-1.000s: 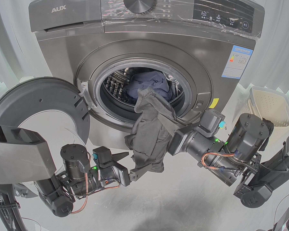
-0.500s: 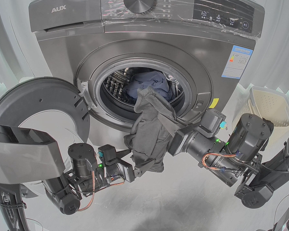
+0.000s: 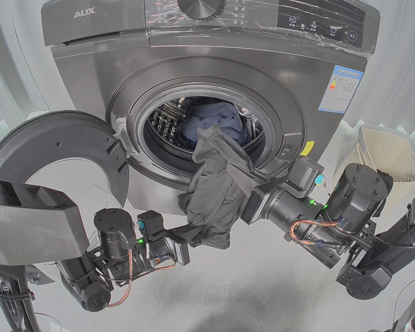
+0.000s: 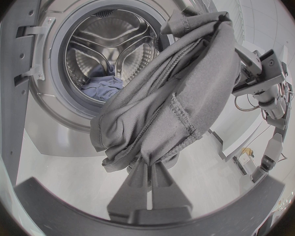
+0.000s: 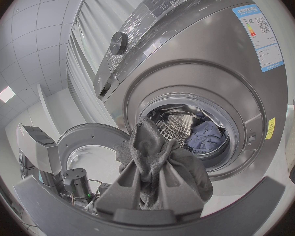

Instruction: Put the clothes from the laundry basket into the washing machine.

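A: How do the tools stand?

B: The right tool (image 5: 150,177) is clamped on the upper part of the grey garment (image 3: 212,194). Its fingers are a little apart, because bunched cloth fills the gap. The left tool (image 4: 149,164) has its fingers nearly together and pinches the lower hem of the same garment.

A: And where is this garment?

B: It hangs between both tools, near the front of the open washing machine (image 3: 207,56), outside the drum (image 4: 98,49).

A: What is in the containers?

B: One blue cloth (image 4: 103,87) lies low in the drum. The door (image 3: 55,139) is swung open to the left. The laundry basket (image 3: 392,153) stands on the floor (image 3: 263,277) at the right of the machine. The right arm covers its near part, so I cannot tell what it holds.

A: Do the views differ?

B: The left wrist view gives the three ribs of the drum. The head view gives the basket.
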Motion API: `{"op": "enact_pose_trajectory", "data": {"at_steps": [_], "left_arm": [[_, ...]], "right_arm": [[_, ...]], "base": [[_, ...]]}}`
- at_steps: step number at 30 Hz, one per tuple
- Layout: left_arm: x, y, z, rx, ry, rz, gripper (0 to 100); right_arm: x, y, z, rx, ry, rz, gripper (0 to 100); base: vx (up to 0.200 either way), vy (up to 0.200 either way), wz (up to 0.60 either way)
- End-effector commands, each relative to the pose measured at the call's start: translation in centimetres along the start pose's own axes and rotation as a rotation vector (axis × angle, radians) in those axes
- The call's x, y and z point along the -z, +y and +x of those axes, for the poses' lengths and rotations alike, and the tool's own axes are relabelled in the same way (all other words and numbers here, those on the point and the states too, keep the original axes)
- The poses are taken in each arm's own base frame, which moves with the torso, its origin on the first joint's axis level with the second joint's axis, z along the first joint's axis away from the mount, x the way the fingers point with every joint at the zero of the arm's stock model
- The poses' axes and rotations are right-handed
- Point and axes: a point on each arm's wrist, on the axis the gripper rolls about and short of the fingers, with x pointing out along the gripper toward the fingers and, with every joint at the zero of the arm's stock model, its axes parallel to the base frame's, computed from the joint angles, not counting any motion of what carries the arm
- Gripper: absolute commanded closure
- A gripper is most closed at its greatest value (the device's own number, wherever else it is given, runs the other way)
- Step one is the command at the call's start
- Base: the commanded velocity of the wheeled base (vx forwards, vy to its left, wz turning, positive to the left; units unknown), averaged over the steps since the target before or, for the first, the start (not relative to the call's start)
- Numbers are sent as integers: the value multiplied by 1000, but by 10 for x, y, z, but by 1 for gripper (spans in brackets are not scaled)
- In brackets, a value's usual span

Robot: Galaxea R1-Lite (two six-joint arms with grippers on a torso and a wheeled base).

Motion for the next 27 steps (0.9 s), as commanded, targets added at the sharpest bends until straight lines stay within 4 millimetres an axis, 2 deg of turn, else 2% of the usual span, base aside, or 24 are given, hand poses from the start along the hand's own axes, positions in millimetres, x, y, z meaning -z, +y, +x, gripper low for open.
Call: {"op": "enact_pose_trajectory", "data": {"at_steps": [1,5,11,15,18,19,27], "left_arm": [[-16,-13,-22,29,-31,10,100],[-33,-26,-44,71,-81,21,100],[-39,-35,-76,151,-75,7,100],[-35,-35,-77,175,-49,-8,100],[-23,-34,-73,184,9,-19,100],[-19,-32,-70,184,29,-22,0],[14,-21,-45,155,151,-48,0]], "right_arm": [[3,-1,0,3,9,-1,100],[5,-2,-1,7,19,-4,100],[6,-2,0,10,26,-6,100],[7,-3,1,10,28,-9,100],[6,-2,1,9,23,-8,100],[6,-2,1,9,22,-8,100],[5,-1,1,5,18,-7,100]], "base": [[0,0,0],[0,0,0],[0,0,0],[0,0,0],[0,0,0],[0,0,0],[0,0,0]]}}
